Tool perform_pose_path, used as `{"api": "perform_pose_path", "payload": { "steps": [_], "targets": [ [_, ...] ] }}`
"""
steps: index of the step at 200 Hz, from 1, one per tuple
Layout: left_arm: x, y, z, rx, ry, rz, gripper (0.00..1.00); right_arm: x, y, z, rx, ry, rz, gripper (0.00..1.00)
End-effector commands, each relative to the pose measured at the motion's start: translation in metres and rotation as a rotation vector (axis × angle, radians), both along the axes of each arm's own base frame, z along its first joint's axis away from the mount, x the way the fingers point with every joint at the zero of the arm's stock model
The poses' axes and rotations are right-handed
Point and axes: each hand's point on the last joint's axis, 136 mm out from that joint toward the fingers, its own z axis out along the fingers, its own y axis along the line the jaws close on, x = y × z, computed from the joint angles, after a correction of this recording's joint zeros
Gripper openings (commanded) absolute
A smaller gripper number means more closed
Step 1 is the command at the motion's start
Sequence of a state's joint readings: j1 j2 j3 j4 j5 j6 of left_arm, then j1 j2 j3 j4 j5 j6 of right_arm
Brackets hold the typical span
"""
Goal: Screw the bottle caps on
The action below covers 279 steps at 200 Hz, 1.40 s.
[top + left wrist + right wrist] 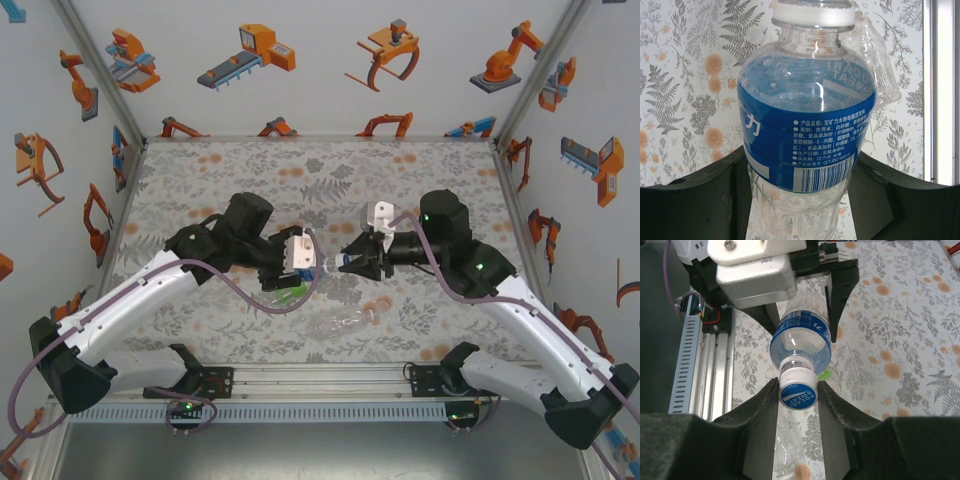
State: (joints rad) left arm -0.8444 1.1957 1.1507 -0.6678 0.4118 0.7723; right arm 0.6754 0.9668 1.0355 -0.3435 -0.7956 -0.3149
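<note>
The step in hand is the tightening of one cap. The left gripper (303,258) clamps the belly of the blue-labelled bottle (807,135), its jaws narrowed onto the label and the base. The bottle is held aslant above the floral mat (330,175), neck pointing into the right gripper (353,260). The right jaws are pinched in close on the white cap (798,391), one pad on each side of its rim, its blue printed top facing back along the wrist.

The cap sits on the neck (how far down the thread I cannot tell). My judgement is that the next move calls for a wrist roll of the right arm about the bottle's axis, with the left grip firm enough that the bottle does not turn along.

Beneath the right jaws a colourless bottle (350,322) lies on the mat, and a green-tinted bottle (290,296) lies below the left jaws. Both look apart from the held bottle, and nothing stands between the pads and the cap.
</note>
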Motion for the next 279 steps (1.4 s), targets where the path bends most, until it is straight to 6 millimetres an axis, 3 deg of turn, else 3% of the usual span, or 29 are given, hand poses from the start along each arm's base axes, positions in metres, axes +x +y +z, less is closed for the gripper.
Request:
{"api": "perform_pose_path", "payload": {
  "steps": [1,143,194,212,279],
  "targets": [
    [-0.003,-0.002,0.021,-0.051,-0.017,-0.004,0.00,-0.008,0.001,0.001,-0.015,-0.040,0.034,0.15],
    [-0.025,-0.007,0.029,-0.122,0.043,-0.089,0.00,0.001,0.011,-0.004,-0.055,-0.155,-0.041,0.10],
    [-0.026,-0.008,0.029,-0.114,0.044,-0.099,0.00,-0.015,0.012,0.008,-0.006,-0.222,0.037,0.05],
    [-0.026,-0.007,0.028,-0.108,0.044,-0.100,0.00,-0.020,0.012,0.006,-0.014,-0.233,0.072,0.00],
    [-0.032,-0.004,0.024,-0.062,0.078,-0.114,0.00,-0.030,0.015,-0.005,-0.146,-0.311,0.169,0.00]
  ]
}}
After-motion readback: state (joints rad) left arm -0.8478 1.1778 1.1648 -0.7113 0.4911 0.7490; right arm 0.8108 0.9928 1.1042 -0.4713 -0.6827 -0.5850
